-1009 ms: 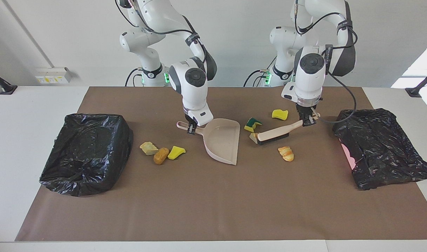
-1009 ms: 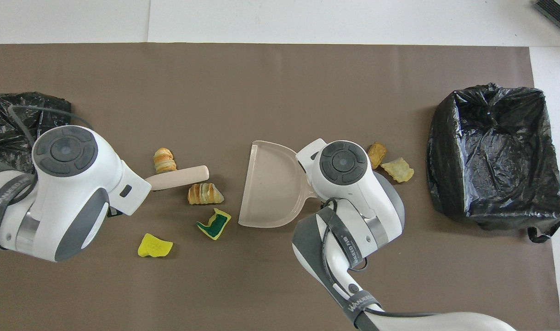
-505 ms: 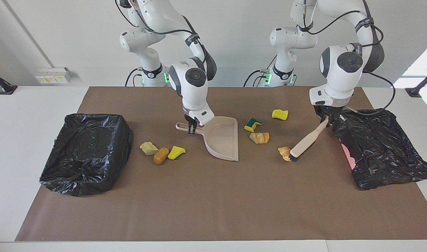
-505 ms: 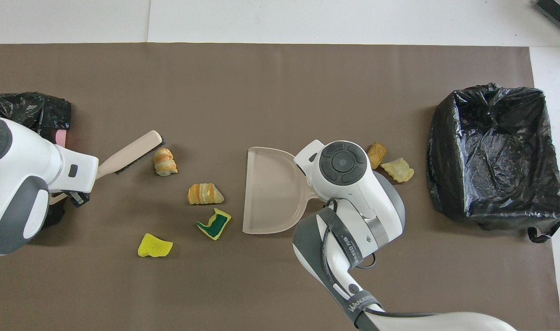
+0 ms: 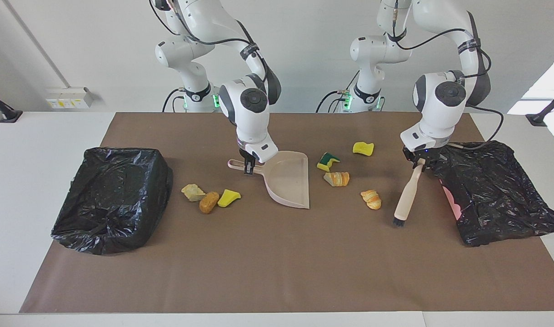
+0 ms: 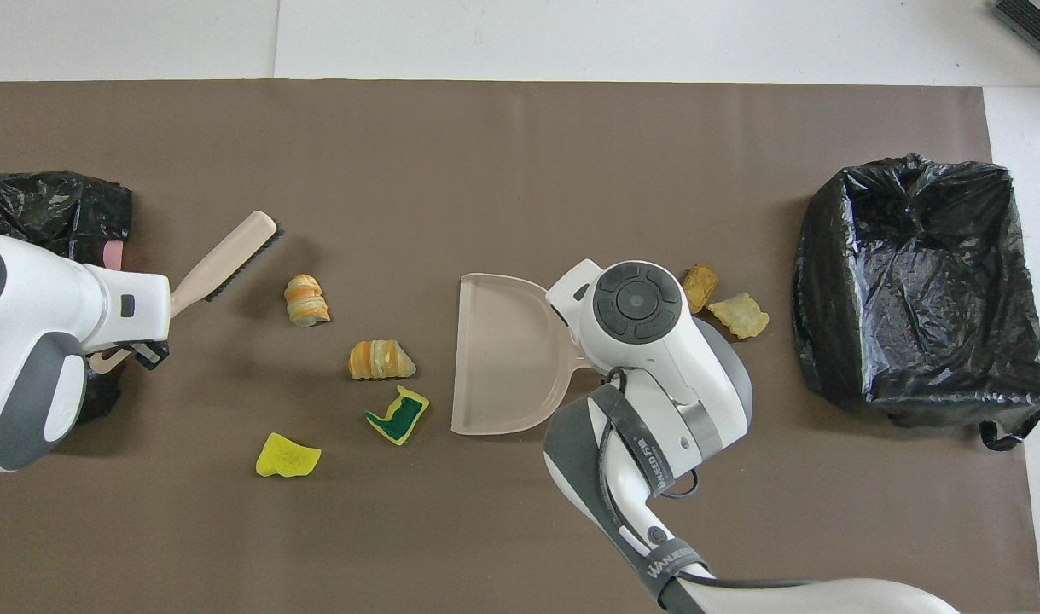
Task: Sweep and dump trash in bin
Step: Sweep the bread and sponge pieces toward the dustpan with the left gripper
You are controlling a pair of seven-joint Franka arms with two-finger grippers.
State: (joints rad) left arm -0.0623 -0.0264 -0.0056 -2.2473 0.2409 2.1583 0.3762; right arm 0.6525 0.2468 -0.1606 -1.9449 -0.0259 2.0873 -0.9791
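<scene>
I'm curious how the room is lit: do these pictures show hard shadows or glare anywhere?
Facing view: soft shadows under the dustpan and brush; a bright washed-out patch at the edge by the left arm's end. Overhead view: dull sheen on the black bin bag, no hard glare on the brown mat.

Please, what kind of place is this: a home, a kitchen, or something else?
Probably a robotics lab, not a home. Two white arms are mounted at a table covered by a brown mat. Two bins lined with black bags and scattered trash look staged for a sweeping test.
</scene>
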